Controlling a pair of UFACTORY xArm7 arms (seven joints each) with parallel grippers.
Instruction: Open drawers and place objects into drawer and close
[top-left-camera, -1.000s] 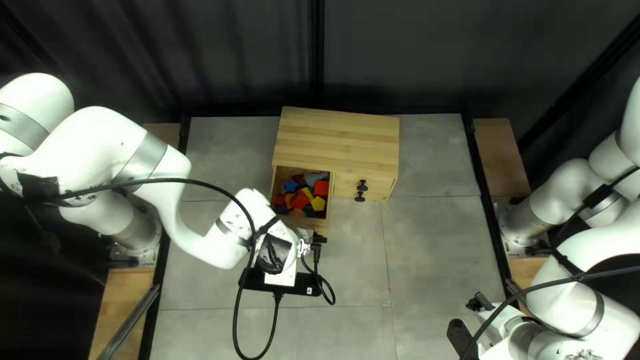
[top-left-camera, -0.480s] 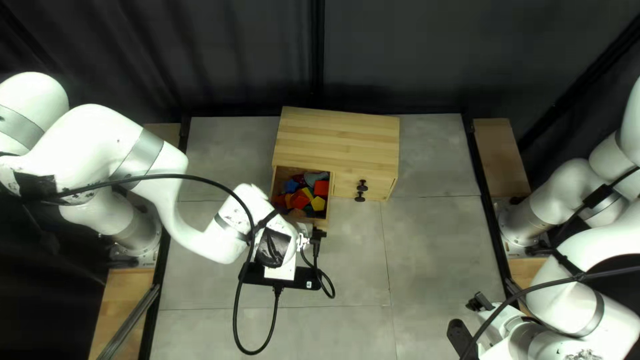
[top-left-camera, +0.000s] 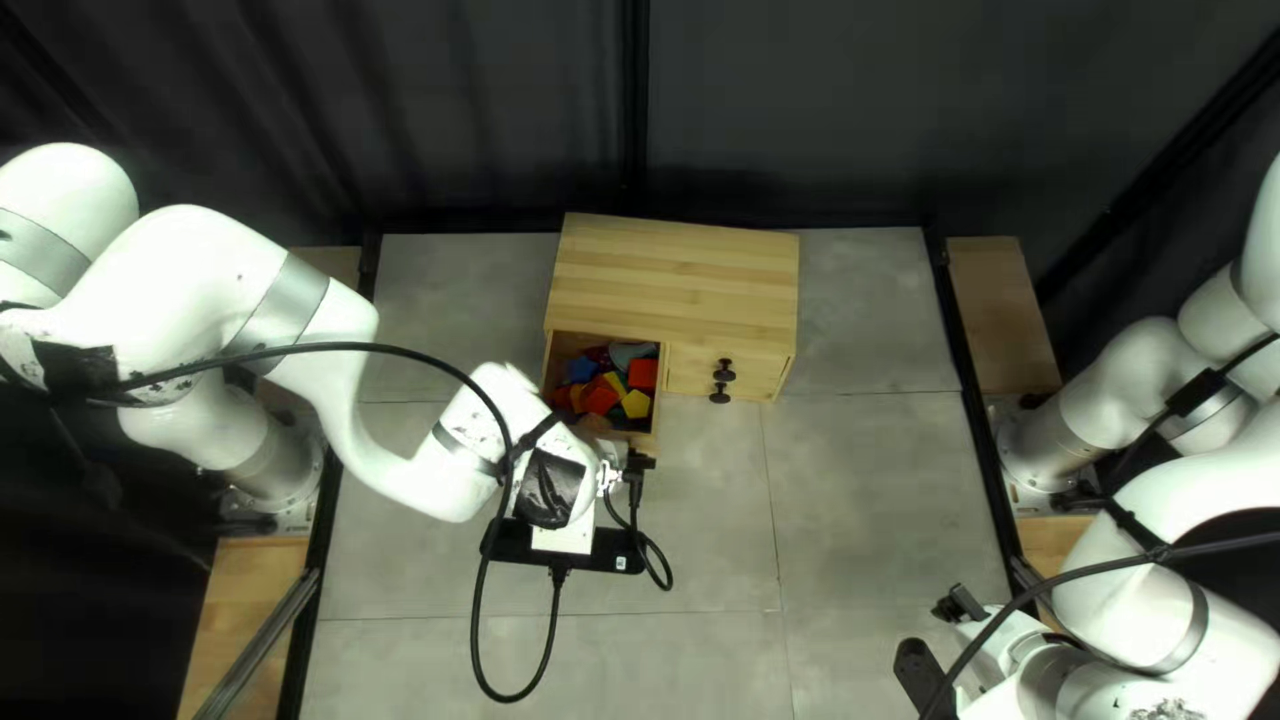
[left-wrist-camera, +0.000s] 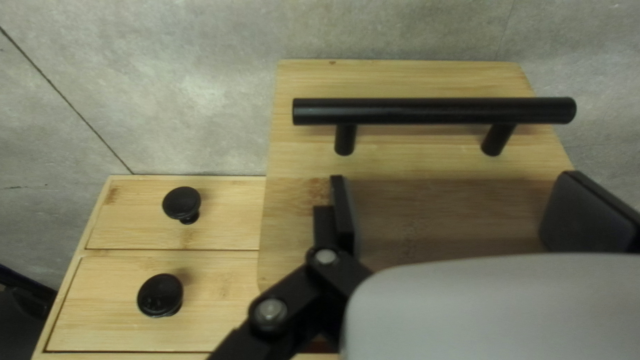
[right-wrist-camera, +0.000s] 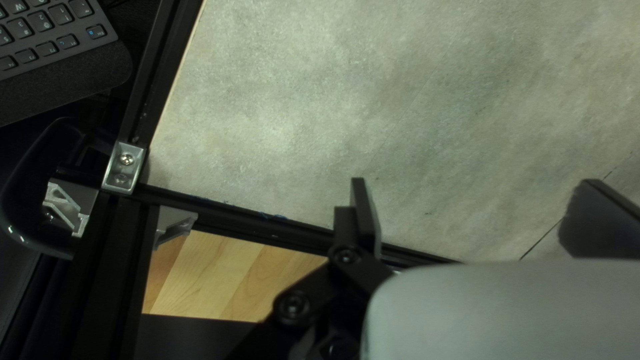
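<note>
Dark curtain (top-left-camera: 440,120) behind a grey desk (top-left-camera: 854,494), and a wooden cabinet (top-left-camera: 674,274) with one drawer pulled out.
From the left, a white arm (top-left-camera: 287,314) reaches across to the open drawer (left-wrist-camera: 400,160), where coloured blocks (top-left-camera: 604,396), red, yellow, orange and blue, lie jumbled together inside. Right at that drawer's front is the left tool (top-left-camera: 638,463), its two fingers spread wide, gripping nothing, with the black bar handle (left-wrist-camera: 427,111) just ahead of them. Next along, two round black knobs (top-left-camera: 724,370) sit on the closed drawers (left-wrist-camera: 220,213). Far over at the right, near the desk's edge, the right tool (top-left-camera: 958,604) has its fingers wide apart too, empty, with a keyboard (right-wrist-camera: 47,40) beyond the black rail (right-wrist-camera: 233,219).
</note>
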